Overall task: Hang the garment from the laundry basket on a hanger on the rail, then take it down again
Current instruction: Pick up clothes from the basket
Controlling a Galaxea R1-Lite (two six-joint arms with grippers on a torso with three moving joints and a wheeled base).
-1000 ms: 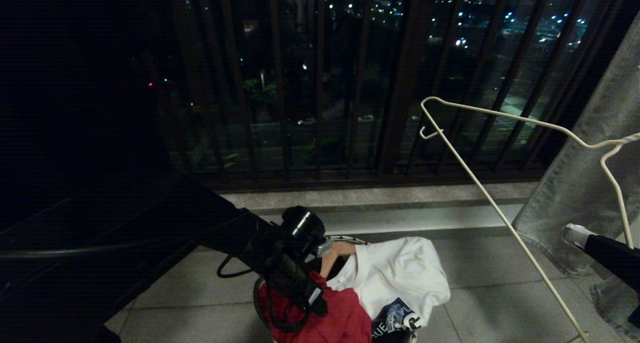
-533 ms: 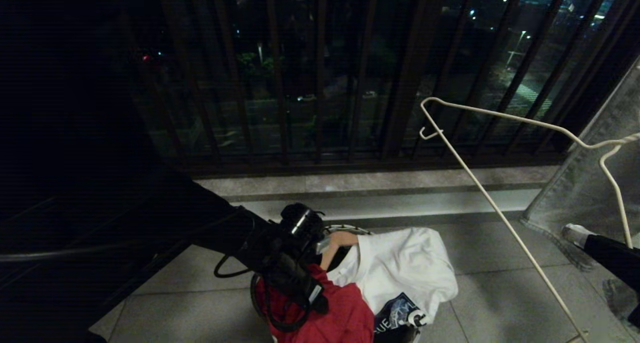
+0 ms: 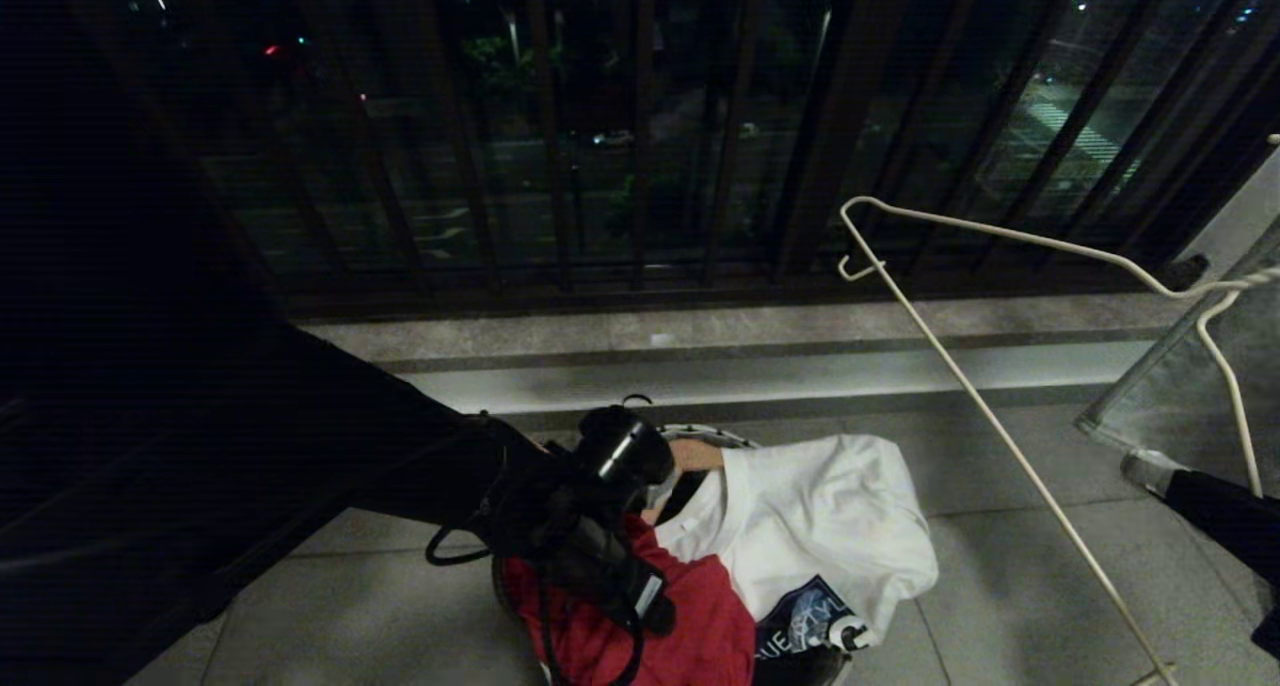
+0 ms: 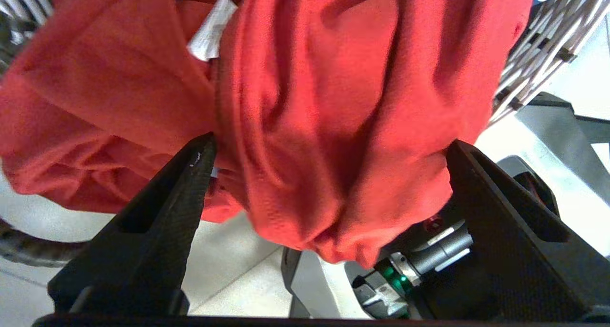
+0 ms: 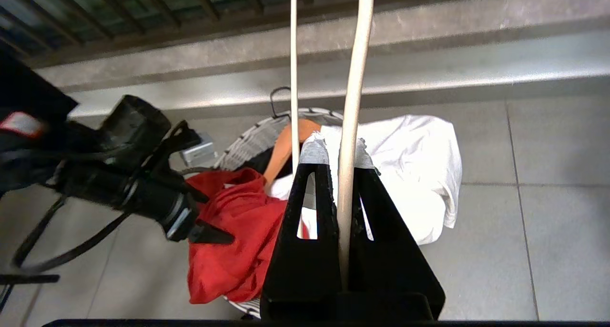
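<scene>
The garment (image 3: 700, 636), a red T-shirt, lies bunched over the near side of the laundry basket (image 3: 702, 432), whose white woven rim shows behind it. My left gripper (image 3: 645, 611) is down on it, open. In the left wrist view the red garment (image 4: 333, 103) fills the space between the wide-spread fingers of the left gripper (image 4: 329, 146). My right gripper (image 5: 336, 148) is shut on the white wire of the hanger (image 5: 355, 79). That hanger (image 3: 1000, 436) is held up in the air to the right of the basket. The rail is out of view.
A white T-shirt (image 3: 820, 526) with a dark print drapes over the basket's right side, and a wooden hanger (image 5: 281, 150) lies inside. Dark window railing bars (image 3: 640, 166) and a stone ledge (image 3: 760, 366) stand behind. Grey denim cloth (image 3: 1200, 376) hangs at the right over tiled floor.
The whole head view has tilted downward, so the railing and ledge sit higher. My left gripper has risen a little over the red garment. The right gripper and hanger have kept still.
</scene>
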